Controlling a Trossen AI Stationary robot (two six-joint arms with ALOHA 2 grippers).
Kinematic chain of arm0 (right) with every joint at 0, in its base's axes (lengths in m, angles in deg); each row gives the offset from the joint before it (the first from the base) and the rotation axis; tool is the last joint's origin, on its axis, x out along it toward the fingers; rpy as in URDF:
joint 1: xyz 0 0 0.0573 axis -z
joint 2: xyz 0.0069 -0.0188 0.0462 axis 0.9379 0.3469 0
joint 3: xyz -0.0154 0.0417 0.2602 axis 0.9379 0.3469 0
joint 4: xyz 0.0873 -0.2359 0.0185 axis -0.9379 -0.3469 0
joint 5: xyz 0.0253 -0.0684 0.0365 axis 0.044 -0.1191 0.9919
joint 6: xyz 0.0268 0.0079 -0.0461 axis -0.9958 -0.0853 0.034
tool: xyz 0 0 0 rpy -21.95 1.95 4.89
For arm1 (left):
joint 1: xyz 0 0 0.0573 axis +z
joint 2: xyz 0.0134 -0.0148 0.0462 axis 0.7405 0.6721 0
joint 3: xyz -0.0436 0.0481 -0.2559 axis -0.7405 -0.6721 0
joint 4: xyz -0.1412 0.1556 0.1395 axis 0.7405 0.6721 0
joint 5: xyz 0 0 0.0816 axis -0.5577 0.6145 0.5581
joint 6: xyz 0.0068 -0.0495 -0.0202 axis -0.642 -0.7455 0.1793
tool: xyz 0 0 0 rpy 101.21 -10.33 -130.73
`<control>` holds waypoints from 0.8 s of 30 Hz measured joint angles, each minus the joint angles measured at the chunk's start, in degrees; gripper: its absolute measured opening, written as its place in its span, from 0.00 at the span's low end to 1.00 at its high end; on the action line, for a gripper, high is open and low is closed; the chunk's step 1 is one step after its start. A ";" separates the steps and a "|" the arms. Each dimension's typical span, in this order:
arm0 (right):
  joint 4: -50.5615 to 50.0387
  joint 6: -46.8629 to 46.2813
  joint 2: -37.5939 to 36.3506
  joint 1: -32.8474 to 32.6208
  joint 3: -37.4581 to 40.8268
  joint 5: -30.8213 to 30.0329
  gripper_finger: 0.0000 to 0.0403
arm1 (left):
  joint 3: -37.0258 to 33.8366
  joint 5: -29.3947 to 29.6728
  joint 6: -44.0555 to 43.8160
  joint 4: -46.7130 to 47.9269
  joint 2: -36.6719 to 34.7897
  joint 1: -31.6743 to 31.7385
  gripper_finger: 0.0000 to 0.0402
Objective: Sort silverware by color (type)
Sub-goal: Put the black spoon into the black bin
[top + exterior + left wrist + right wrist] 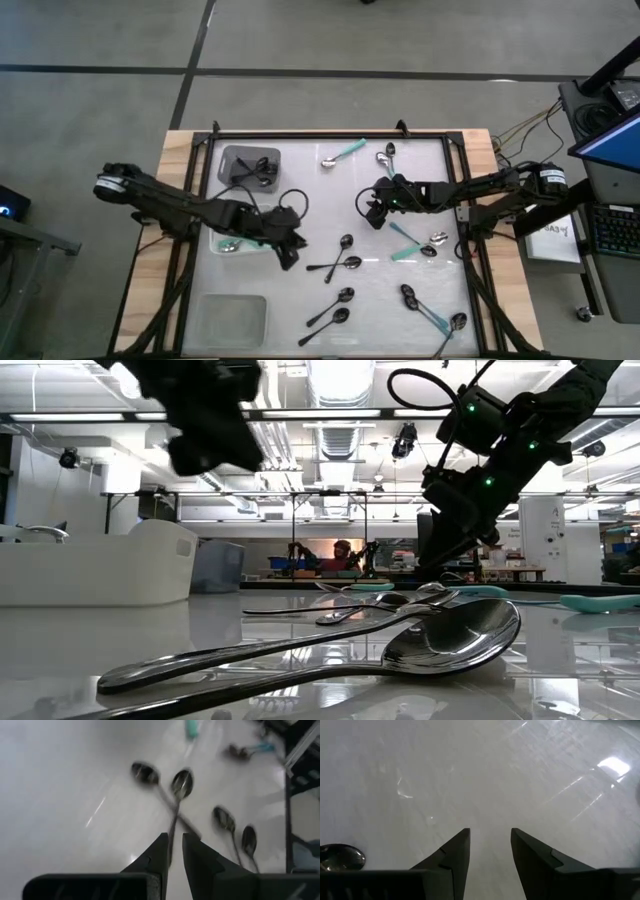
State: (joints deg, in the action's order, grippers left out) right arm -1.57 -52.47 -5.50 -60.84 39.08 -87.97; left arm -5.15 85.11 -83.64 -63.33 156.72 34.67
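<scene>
Hovering over the white desk [300,300]: left end effector [290,258], fingers [161,851] a narrow slit apart and empty, just beside the crossed pair of black spoons [338,264] with glossy dark bowls and thin dark handles. Pointing in its wrist view straight at that crossed pair [165,782], with two more black spoons [235,832] side by side farther off.

Hanging over bare desk at centre right: right end effector [374,216], fingers [455,851] moderately apart, holding nothing. Lying just beside it, toward the right rim: teal-handled spoons [415,243], handles crossed, bowls shiny. Showing at the edge of its wrist view: one dark bowl [340,857].

Scattered farther out: a teal-handled spoon [342,154] and a dark spoon [388,155] near the far rim; two black spoons [335,308] near the front; a cluster of spoons [432,312] at the front right corner.

Resting along the left side: grey bin [250,165] with spoons inside, white bin [222,243] holding one spoon, clear bin [232,318]. Bounded all round by a black frame [330,134]. Open desk between the two arms and at front centre.
</scene>
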 joint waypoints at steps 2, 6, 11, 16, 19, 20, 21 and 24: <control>-0.02 -0.33 -0.01 0.00 0.00 0.02 0.33 | 0.00 -0.69 2.34 -4.97 2.74 -0.08 0.09; -0.68 -1.84 0.00 0.00 0.00 0.45 0.33 | 1.64 -3.09 7.47 -13.50 8.67 -0.13 0.09; -2.59 -3.06 0.00 0.00 0.00 0.49 0.33 | 9.70 -5.99 15.64 -11.66 15.04 -0.08 0.09; -3.92 -4.34 0.00 0.00 0.00 0.48 0.33 | 18.13 -10.85 17.54 -1.76 21.81 -0.35 0.09; -3.84 -4.60 0.00 0.00 0.00 0.46 0.33 | 22.06 -15.74 17.38 2.78 26.07 -0.98 0.09; -3.85 -4.65 -0.01 0.00 0.00 0.17 0.33 | 22.85 -17.37 17.41 3.48 27.33 -1.36 0.09; -3.85 -5.18 0.01 0.00 0.00 -0.99 0.33 | 23.56 -18.72 17.45 3.77 28.35 -1.80 0.09; -3.88 -6.42 0.00 -0.11 0.00 -7.61 0.33 | 24.35 -19.77 17.67 3.81 30.05 -2.91 0.09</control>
State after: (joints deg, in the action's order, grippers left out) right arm -5.45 -58.89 -5.50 -60.95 39.08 -95.59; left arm 19.20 65.34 -65.97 -59.52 186.78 31.75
